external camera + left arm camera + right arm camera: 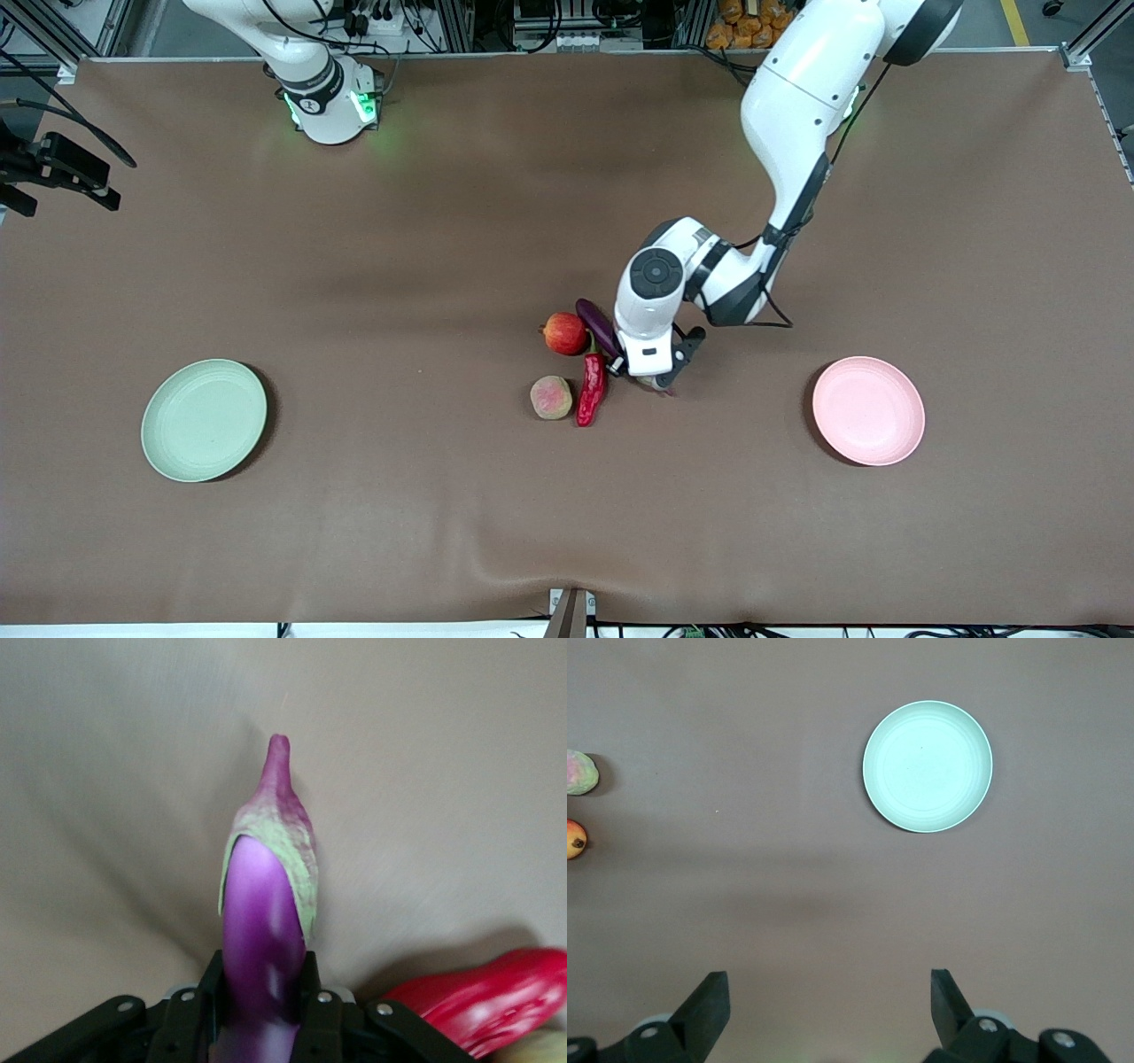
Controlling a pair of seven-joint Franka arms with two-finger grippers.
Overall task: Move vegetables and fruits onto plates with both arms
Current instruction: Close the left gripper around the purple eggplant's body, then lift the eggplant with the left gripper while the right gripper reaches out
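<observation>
My left gripper is shut on the purple eggplant in the middle of the table. In the left wrist view the eggplant sits between the fingers of the left gripper, its green-capped stem end pointing away. I cannot tell whether it is off the cloth. The red chili lies beside it and shows in the left wrist view. The apple and the peach sit close by. The green plate and the pink plate are empty. My right gripper is open, high over the table.
The right arm's base stands at the table's back edge, and its hand is at the left edge of the front view. The right wrist view shows the green plate, the peach and the apple on brown cloth.
</observation>
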